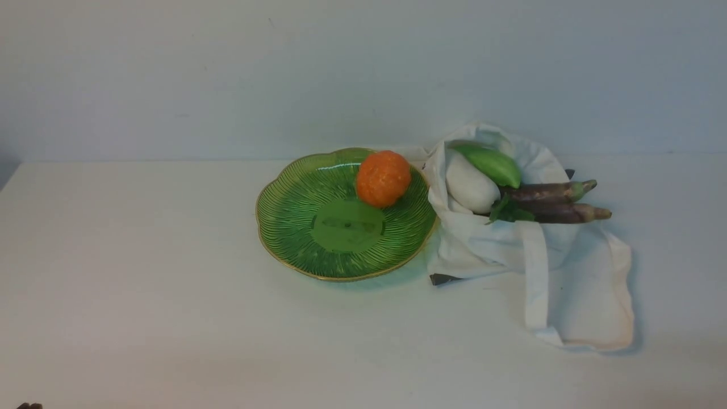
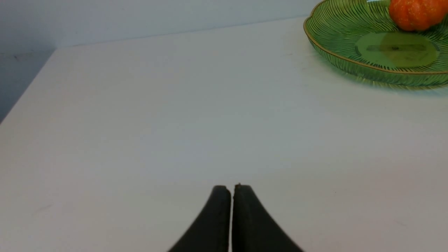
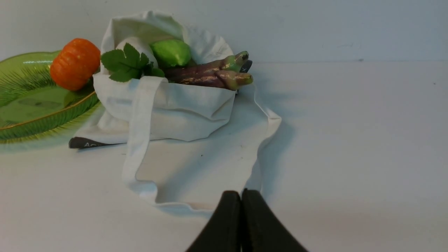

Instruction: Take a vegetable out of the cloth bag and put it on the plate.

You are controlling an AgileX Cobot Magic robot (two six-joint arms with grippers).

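The orange pumpkin [image 1: 383, 178] rests on the far right part of the green gold-rimmed plate [image 1: 295, 227], next to the white cloth bag [image 1: 477, 244]. It also shows in the left wrist view [image 2: 414, 14] and the right wrist view [image 3: 75, 64]. The bag lies open with its strap handles [image 1: 535, 278] spread toward the front. My left gripper [image 2: 231, 187] is shut and empty, low over bare table well left of the plate [image 2: 336, 38]. My right gripper [image 3: 241, 193] is shut and empty, just in front of the bag [image 3: 182, 105]. Neither gripper shows in the front view.
In the bag's mouth lie a white oval vegetable [image 1: 470, 184], a green pepper [image 1: 493, 163], two purple eggplants [image 1: 559, 203] sticking out right, and a green leaf [image 1: 507, 211]. The wall stands close behind. The table's left edge [image 2: 24, 94] shows in the left wrist view.
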